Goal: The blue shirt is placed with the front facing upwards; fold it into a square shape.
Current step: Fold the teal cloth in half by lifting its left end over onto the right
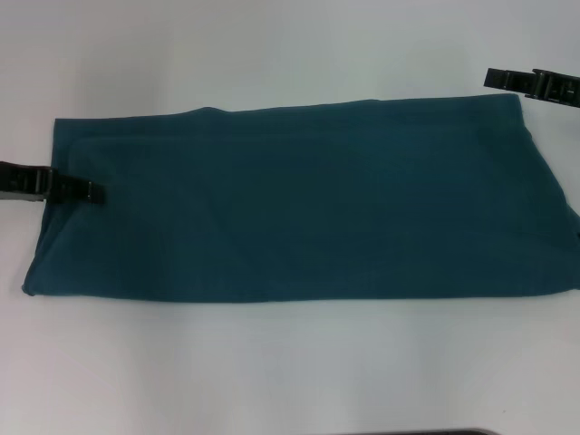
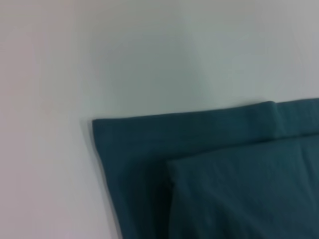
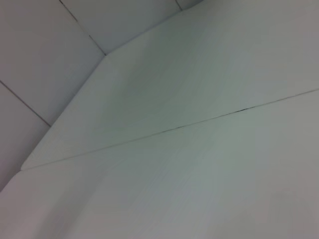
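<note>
blue shirt (image 1: 299, 204) lengthwise-folded, left gripper (image 1: 91, 191) at its short edge, right gripper (image 1: 507, 80) off its far corner, left claw state untellable, right claw nearly closed; crosswise fold next.

bare table (image 1: 290, 381) around blue shirt (image 1: 299, 208)

A blue shirt (image 1: 299, 204) of soft, matt woven-looking cloth lies flat, its surface smooth with faint creases and doubled layers at one edge. The bench (image 1: 272, 372) beneath is a smooth white surface with a dull sheen. The left tool (image 1: 91, 191) and right tool (image 1: 494, 78) look like matt black plastic.
</note>
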Controlling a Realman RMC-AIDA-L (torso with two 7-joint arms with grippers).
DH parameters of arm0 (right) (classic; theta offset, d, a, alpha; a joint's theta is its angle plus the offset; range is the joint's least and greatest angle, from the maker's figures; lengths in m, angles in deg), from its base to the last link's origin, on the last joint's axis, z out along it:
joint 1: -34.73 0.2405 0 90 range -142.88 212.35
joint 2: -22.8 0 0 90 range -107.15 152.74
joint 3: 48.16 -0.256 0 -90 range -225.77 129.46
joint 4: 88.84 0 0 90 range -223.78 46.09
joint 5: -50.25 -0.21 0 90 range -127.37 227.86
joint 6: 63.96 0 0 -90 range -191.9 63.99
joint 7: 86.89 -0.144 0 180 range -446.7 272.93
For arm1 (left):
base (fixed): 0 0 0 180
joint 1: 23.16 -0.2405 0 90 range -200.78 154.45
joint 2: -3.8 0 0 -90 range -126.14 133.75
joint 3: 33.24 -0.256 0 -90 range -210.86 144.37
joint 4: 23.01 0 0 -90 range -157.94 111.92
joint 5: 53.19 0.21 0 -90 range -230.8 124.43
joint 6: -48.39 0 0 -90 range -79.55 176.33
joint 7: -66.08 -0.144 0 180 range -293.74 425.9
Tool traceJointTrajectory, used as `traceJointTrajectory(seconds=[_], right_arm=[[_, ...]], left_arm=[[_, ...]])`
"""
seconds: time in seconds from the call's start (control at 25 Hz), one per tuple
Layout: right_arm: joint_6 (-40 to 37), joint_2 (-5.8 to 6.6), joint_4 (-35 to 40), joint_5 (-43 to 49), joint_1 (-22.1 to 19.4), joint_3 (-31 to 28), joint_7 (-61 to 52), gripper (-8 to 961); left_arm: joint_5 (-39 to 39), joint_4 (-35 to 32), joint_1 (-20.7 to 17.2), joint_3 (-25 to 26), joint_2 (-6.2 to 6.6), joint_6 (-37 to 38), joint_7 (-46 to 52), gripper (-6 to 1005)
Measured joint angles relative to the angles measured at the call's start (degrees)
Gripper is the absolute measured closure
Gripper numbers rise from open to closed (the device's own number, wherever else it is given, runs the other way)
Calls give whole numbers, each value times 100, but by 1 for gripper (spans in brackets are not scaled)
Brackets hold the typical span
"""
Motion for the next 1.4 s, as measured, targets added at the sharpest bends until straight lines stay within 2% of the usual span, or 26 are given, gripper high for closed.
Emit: traceJointTrajectory(seconds=[0.56, 0.84, 1.4], right_arm=[[-3, -9, -15, 0, 20, 0, -9, 796], [-2, -9, -26, 0, 23, 0, -16, 796], [-10, -8, -28, 0, 20, 0, -21, 795]], left_arm=[[-3, -86, 2, 32, -26, -185, -113, 338], [-6, 72, 13, 50, 55, -140, -80, 339], [102, -82, -29, 32, 84, -433, 149, 337]])
